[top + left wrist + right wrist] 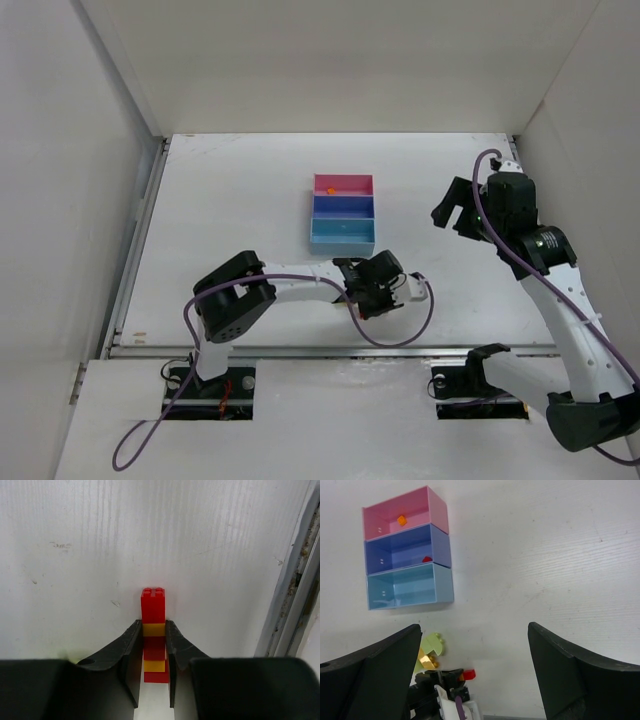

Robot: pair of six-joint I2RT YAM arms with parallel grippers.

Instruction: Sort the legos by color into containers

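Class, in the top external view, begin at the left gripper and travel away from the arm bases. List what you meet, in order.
left gripper, shut on a red-and-yellow brick stack → light blue bin → dark blue bin → pink bin, holding an orange brick.

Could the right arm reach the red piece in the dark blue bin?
Probably yes: the right gripper is open and empty, the red piece lies uncovered in the dark blue bin, and the left gripper sits clear of it.
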